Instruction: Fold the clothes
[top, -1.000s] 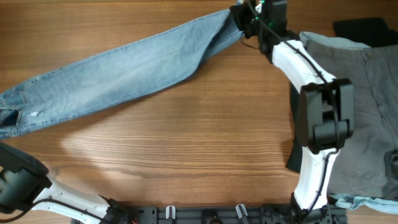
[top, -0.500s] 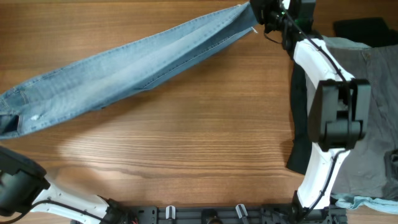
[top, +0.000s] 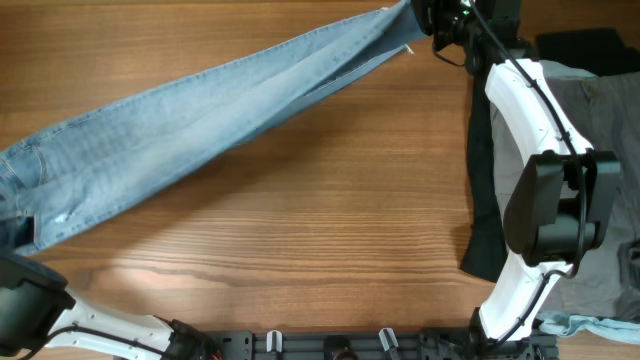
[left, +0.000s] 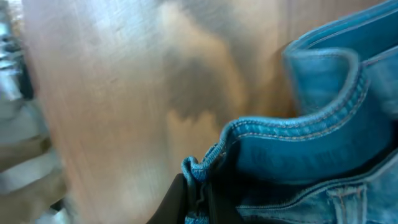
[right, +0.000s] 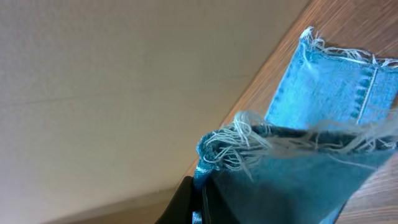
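The light-blue denim jeans lie stretched in a long band from the table's left edge to the far right. My right gripper is shut on the frayed hems at the far edge. My left gripper is shut on the waistband; it is out of the overhead view past the left edge. Grey-khaki trousers lie at the right, and a black garment lies beside them under the right arm.
A dark object sits at the far right corner. A light-blue cloth edge shows at the near right. The right arm reaches across the grey trousers. Bare wooden table spans the middle.
The right gripper has carried the hems further right along the far edge. The waist end has dropped lower at the left, and the jeans are pulled straighter and flatter.
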